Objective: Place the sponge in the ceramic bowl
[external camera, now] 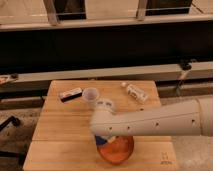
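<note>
The ceramic bowl (120,150) is round, glossy and orange, and stands near the front edge of the wooden table (60,130). My arm reaches in from the right, and its thick white wrist covers the bowl's upper part. The gripper (102,142) points down under the wrist, at the bowl's left rim. A bit of the blue sponge (99,139) shows there, held in the gripper just above the rim. The rest of the sponge is hidden by the wrist.
A small translucent cup (91,94) stands at the back middle of the table. A flat black-and-white object (70,94) lies to its left. A small bottle (135,92) lies on its side at the back right. A dark bench runs behind the table.
</note>
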`<state>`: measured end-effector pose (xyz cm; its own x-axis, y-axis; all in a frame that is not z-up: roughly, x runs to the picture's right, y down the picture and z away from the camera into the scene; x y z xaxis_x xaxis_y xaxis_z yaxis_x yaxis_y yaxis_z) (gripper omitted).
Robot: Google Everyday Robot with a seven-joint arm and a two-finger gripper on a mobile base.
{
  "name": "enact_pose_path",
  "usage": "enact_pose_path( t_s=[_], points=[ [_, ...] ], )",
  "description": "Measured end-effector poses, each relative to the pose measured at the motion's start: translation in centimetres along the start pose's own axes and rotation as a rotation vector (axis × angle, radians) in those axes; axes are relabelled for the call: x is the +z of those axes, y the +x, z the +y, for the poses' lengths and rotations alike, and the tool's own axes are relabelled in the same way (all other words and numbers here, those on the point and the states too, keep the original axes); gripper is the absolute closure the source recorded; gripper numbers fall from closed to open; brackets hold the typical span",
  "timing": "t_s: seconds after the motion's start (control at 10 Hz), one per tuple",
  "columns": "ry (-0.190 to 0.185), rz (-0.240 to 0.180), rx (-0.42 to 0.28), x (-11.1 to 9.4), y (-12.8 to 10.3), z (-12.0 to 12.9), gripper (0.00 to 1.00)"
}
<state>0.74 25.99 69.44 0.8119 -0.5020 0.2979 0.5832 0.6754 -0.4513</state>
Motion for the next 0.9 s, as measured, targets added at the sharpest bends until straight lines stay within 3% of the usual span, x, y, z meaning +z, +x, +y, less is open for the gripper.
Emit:
enact_pose_path(
  t_s=[0.2, 0.9],
  points=[
    [-0.011, -0.012, 0.013, 0.2, 0.7, 1.3, 1.00],
    [-0.031, -0.021, 0.006, 0.8, 0.8, 2.0, 1.00]
  ],
)
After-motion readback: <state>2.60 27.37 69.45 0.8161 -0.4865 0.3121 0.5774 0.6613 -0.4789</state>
